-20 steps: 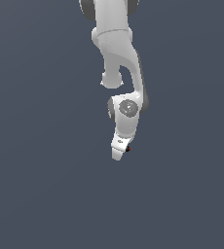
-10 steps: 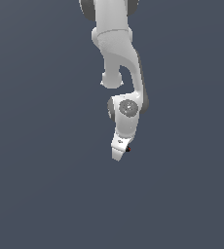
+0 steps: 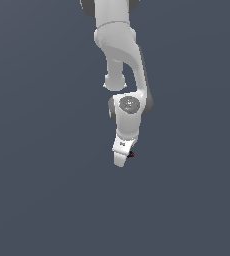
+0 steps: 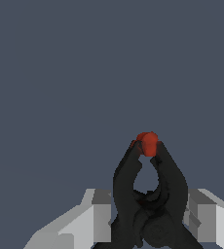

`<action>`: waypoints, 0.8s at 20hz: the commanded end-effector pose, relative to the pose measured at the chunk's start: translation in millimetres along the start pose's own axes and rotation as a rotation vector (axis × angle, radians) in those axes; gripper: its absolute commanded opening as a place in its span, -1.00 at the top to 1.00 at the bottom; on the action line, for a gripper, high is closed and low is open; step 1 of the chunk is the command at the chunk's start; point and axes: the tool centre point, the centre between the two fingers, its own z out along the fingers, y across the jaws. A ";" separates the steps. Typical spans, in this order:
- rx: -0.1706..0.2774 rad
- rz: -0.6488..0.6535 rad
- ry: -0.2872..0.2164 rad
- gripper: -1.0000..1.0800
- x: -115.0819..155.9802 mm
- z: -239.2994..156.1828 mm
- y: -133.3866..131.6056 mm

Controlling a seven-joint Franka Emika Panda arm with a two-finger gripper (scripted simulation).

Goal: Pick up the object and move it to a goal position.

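The object (image 4: pixel 148 194) is a small black clamp-like piece with two curved prongs that meet at a red tip (image 4: pixel 147 143). My white gripper (image 4: pixel 149 214) is shut on its black body, one finger (image 4: pixel 97 214) on each side. In the exterior view the gripper (image 3: pixel 121 161) hangs tilted at the end of the arm, with only a dark speck and a red dot of the object (image 3: pixel 132 155) showing at its side. Whether the object rests on the grey surface or is off it cannot be told.
A plain dark grey surface (image 3: pixel 47 190) fills both views. The white arm (image 3: pixel 119 55) comes down from the exterior view's upper middle. No goal marker shows.
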 end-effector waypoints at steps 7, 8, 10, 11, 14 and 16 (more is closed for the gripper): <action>-0.123 -0.095 0.100 1.00 11.3 -69.3 48.9; -0.140 -0.108 0.115 1.00 12.8 -79.6 55.0; -0.173 -0.135 0.143 1.00 15.5 -100.0 66.2; -0.189 -0.148 0.157 1.00 16.7 -110.1 71.4; -0.235 -0.184 0.197 1.00 19.7 -139.3 85.1; -0.264 -0.207 0.222 1.00 21.4 -158.1 93.0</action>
